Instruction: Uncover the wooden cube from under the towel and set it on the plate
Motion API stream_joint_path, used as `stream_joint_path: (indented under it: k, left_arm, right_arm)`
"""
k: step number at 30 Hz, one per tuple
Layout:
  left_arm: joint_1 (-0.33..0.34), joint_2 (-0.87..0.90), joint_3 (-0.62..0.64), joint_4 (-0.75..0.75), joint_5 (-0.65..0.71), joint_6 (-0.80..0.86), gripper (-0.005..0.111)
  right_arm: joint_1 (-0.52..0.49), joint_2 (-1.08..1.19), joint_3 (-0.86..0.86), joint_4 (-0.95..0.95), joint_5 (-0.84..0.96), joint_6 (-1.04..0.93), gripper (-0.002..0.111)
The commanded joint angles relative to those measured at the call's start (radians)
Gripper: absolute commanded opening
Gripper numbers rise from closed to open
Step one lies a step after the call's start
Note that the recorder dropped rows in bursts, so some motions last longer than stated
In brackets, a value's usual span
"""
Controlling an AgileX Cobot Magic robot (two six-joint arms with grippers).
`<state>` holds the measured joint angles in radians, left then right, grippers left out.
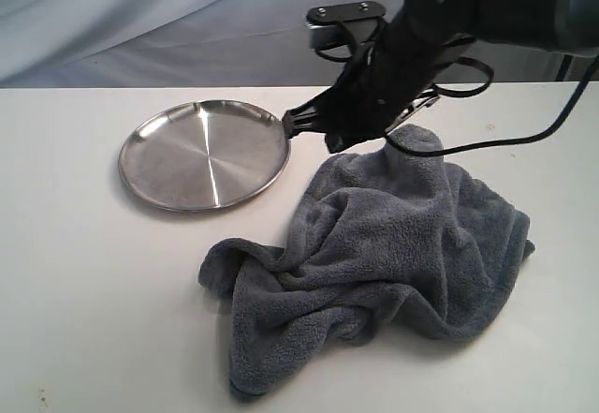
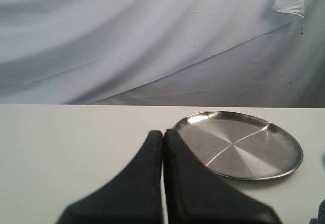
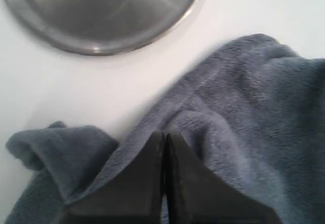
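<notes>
The fingers [image 3: 144, 178] of the right gripper [image 3: 163, 134] are pressed fully together, tips set on a raised fold of the towel [image 3: 244, 112]; no cloth is pinched between them. That gripper is held at the towel's far edge, just beside the plate [image 1: 204, 154], on an arm reaching in from the desk's far right corner. The fingers [image 2: 139, 183] of the left gripper [image 2: 162, 133] are likewise closed flat against each other with nothing between them, and are held well above bare desk [image 1: 84, 291] with the plate just beyond them. The towel is heaped in thick folds over the right half of the desk, running down to its near edge. The plate is set left of the middle, toward the far edge, and nothing is carried on it. The wooden cube is not seen in any view.
</notes>
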<state>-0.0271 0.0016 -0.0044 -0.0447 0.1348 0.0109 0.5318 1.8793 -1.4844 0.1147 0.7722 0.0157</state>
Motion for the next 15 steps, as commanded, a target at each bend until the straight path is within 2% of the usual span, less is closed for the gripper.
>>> stream_joint_path:
  k: [1,9,15]
  left_arm:
    - [-0.001,-0.002,0.004,0.001,-0.002,-0.002,0.001]
    - [-0.001,-0.002,0.004,0.001,-0.002,-0.002,0.001]
    - [-0.001,-0.002,0.004,0.001,-0.002,-0.003,0.001]
  right_arm:
    - [0.104,0.001,-0.007,-0.021,0.041,-0.010,0.000]
    - [0.273,-0.021,0.058,-0.066,0.060,-0.008,0.000]
    - [0.317,-0.119,0.273,-0.062,-0.033,0.046,0.000]
